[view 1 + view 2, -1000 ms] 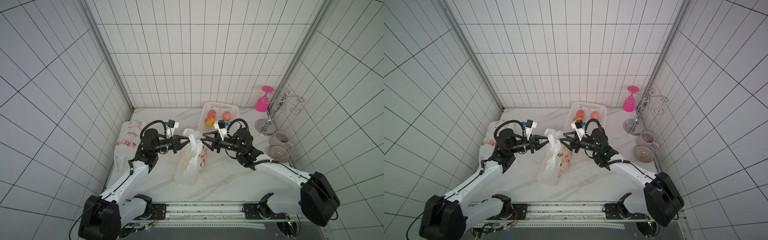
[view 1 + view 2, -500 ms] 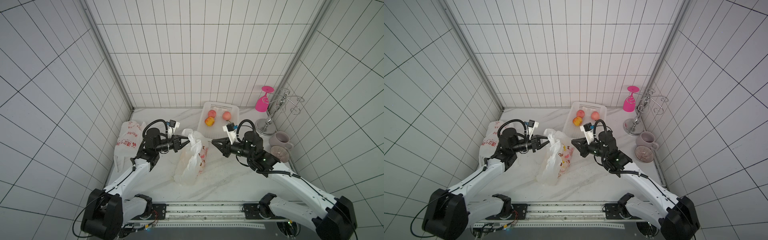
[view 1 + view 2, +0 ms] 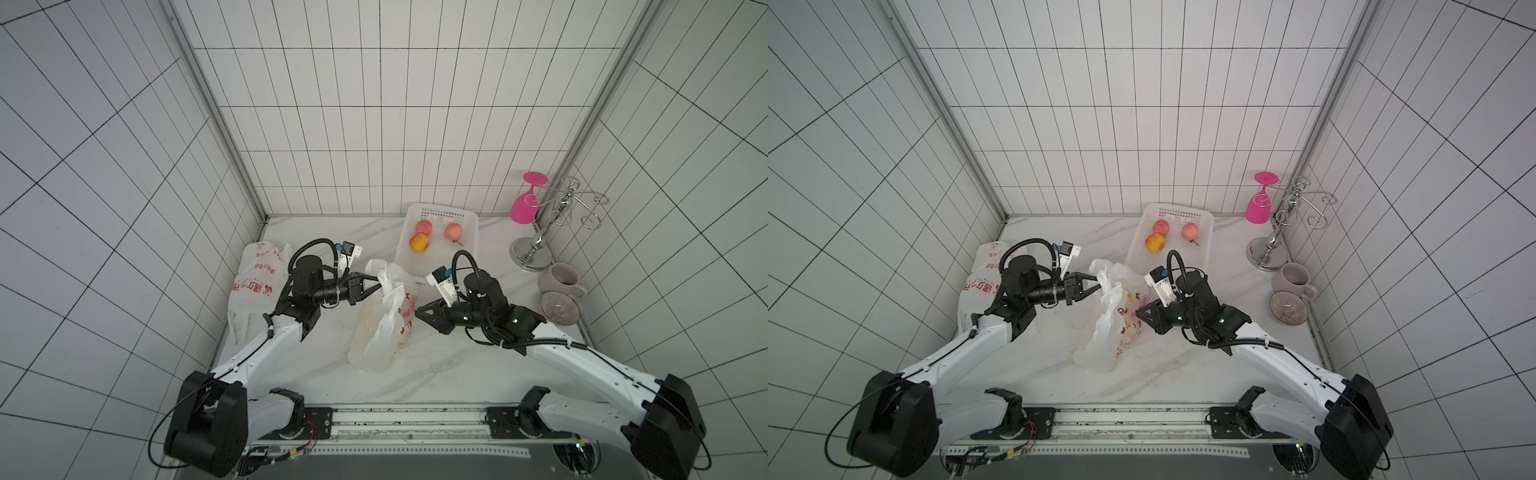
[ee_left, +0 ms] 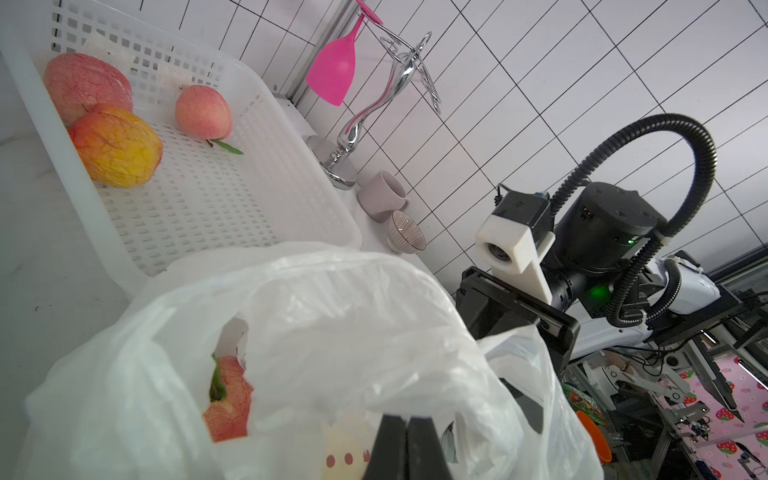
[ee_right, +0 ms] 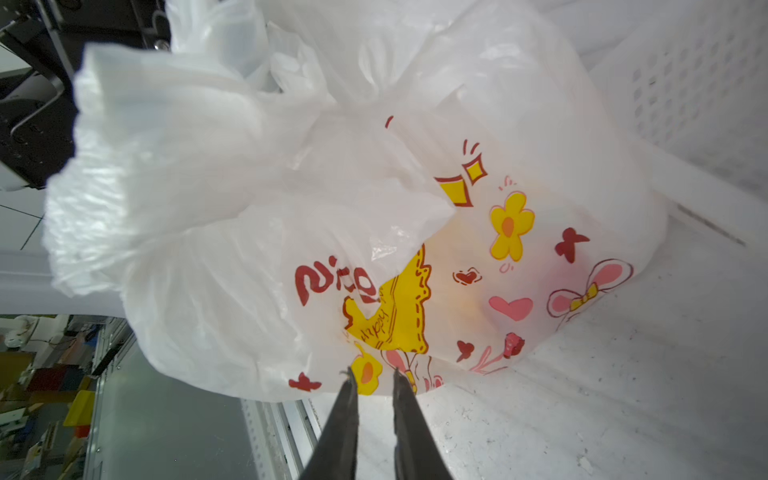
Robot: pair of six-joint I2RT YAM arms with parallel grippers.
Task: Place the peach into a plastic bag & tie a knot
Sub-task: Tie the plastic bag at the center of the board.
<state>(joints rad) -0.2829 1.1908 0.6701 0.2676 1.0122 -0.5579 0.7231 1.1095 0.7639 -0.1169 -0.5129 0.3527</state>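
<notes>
Tying is next: left gripper [image 3: 376,286] pinches the bag [image 3: 382,332], peach [image 4: 228,390] inside; right gripper [image 5: 372,374], jaws narrow and empty, must grab the other handle.

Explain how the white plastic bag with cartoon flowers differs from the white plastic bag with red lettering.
The white flower-print plastic bag stands mid-table; the white red-lettered plastic bag slumps against the left wall. The flower bag holds a pink peach; the lettered bag's contents are hidden. The jaws of the left arm are shut on the flower bag's top; nothing grips the lettered bag. Both are white.
</notes>
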